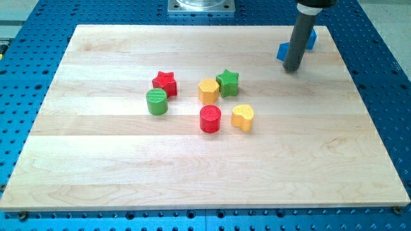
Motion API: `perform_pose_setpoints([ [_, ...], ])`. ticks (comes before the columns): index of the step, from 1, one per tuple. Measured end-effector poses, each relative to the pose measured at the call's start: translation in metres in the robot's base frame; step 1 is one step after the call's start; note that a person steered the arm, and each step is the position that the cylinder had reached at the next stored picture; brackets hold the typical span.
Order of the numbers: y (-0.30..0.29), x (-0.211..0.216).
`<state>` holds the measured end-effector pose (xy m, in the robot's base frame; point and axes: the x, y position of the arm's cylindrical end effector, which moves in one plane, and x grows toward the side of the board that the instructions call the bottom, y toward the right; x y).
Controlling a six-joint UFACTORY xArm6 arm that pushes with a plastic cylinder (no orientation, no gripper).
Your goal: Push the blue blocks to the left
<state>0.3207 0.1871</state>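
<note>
While my tip [293, 69] rests on the wooden board [192, 173] near its top right corner, it carries no claw, only a bare rod, so nothing is gripped. Blue blocks [283, 51] sit just behind the rod, touching it or nearly so, their shapes partly hidden. Well to the tip's left lie the red star [165, 82], green cylinder [157, 102], yellow block [208, 91], green star [227, 82], red cylinder [210, 119] and yellow heart [243, 117].

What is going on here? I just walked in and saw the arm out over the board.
My tip sits at the view's upper right, against the blue blocks, which the rod partly hides. They have to go left. Six other blocks are clustered mid-board on the wooden board, apart from the tip.
</note>
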Motion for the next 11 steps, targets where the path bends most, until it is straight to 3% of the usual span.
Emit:
perform_pose_setpoints([
  [2, 0.015, -0.022],
  [3, 0.049, 0.006],
  [4, 0.129, -0.008],
  [5, 0.134, -0.053],
  [6, 0.11, -0.075],
  [8, 0.009, -0.068],
  [9, 0.058, -0.05],
  [10, 0.1, -0.004],
  [11, 0.072, 0.044],
])
